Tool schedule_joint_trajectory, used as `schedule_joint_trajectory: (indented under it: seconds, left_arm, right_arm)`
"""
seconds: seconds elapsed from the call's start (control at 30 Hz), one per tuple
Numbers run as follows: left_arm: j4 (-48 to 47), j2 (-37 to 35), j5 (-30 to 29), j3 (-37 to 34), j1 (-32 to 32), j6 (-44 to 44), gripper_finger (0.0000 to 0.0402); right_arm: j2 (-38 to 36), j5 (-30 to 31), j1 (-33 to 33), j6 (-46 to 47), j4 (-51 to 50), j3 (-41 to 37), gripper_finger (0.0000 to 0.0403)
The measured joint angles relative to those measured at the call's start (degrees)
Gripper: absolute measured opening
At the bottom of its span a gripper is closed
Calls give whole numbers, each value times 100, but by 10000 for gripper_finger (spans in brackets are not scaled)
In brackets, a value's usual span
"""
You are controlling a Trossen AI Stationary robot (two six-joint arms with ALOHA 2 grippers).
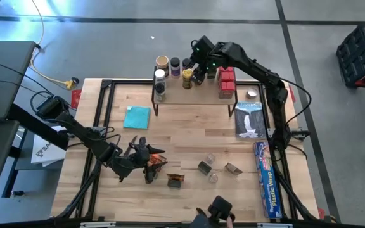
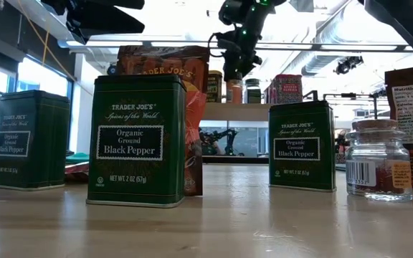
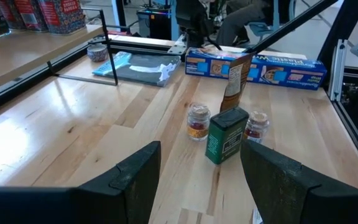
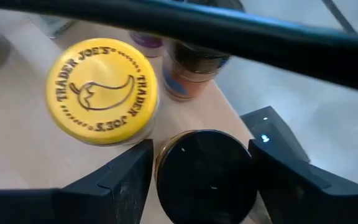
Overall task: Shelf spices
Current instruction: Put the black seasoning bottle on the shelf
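Right wrist view shows my right gripper (image 4: 201,171) with its fingers spread to either side of a black-lidded jar (image 4: 205,175), which stands on the shelf (image 1: 195,95) at the far end of the worktop (image 1: 189,136), just beside a yellow-lidded Trader Joe's jar (image 4: 102,90). I cannot tell whether the pads touch its sides. I judge the jar rigid, light and smooth-walled, so it could slip or tip; the sides below the lid are the place to hold it. Its neighbours crowd close, so any sideways move risks a knock.

My left gripper (image 3: 201,168) hovers open and empty well above the near left of the worktop. Ahead of it stand a green black pepper tin (image 3: 227,135) and two small glass jars (image 3: 198,121), well apart from its fingers. The tin looks stiff and flat-sided, easy to pinch across its narrow faces.
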Motion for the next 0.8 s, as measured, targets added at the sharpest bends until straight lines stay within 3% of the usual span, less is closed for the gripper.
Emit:
schedule_joint_trajectory:
  seconds: [0.37,0.63,0.8]
  left_arm:
    - [-4,0,1,0,0,2,215]
    - [-2,0,65,0,-2,0,215]
    - [0,0,66,0,-1,-5,215]
  right_arm:
    - [-37,250,82,-360,229,0,258]
    - [-487,502,241,-470,468,0,259]
    - [-765,229,295,-370,305,1,250]
